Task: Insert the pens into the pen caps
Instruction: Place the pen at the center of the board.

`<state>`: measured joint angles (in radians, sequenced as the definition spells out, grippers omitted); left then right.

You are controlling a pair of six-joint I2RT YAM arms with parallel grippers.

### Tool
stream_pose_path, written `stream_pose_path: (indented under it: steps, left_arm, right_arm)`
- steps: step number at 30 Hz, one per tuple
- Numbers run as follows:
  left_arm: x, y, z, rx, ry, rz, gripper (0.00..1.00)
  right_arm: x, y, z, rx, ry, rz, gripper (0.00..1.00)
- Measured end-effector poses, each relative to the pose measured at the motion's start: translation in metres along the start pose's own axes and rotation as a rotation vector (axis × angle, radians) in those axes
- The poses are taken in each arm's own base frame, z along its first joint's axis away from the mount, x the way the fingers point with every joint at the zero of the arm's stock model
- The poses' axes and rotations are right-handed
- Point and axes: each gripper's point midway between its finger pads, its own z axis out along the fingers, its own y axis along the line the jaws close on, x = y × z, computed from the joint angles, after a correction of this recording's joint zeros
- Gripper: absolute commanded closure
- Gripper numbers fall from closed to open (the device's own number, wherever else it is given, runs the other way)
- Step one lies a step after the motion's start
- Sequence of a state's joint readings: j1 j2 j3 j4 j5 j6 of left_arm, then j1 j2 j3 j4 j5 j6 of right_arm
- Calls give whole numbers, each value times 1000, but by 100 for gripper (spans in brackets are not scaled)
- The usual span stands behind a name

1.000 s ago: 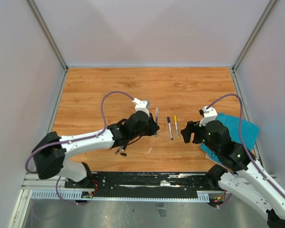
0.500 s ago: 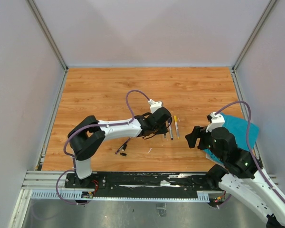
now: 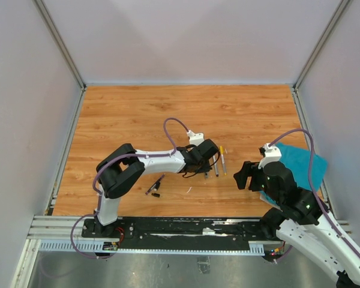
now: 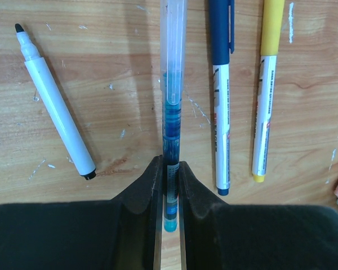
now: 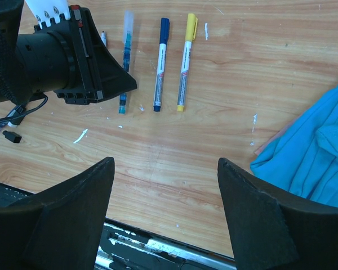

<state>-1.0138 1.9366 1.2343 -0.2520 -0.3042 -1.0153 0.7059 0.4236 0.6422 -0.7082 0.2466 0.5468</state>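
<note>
While the left gripper (image 4: 169,171) is pinched on the near end of the clear blue pen (image 4: 172,84), its jaws press the barrel from either side. We cannot tell whether that pen rests on the wooden table (image 4: 118,56) or hangs just above it. Just beside the clear blue pen, on the side toward the right arm, we see the navy-capped pen (image 4: 220,112) lying parallel to it, and beyond that the yellow-capped pen (image 4: 266,107). On the clear blue pen's other side lies the white marker (image 4: 55,107), uncapped and tilted, apart from it. The right gripper (image 5: 164,169) hovers well apart from the clear blue pen, jaws spread wide and holding nothing, with the teal cloth (image 5: 315,146) farther off on that same side.
</note>
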Motion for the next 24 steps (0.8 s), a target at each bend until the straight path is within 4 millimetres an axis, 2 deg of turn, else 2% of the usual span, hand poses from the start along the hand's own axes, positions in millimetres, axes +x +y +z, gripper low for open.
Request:
stream_pose_path:
  steps: [8,19,24]
  left_arm:
    - [-4,2,6,-19,-3,-3,92]
    - [-6,4,8,-27,-6,-7,74]
    - [-6,3,9,-22,-6,-10,71]
  right_arm:
    - [7,-2,3,6,19,2,26]
    - [9,0,4,1,28,5,26]
    - [9,1,4,-3,31,10,26]
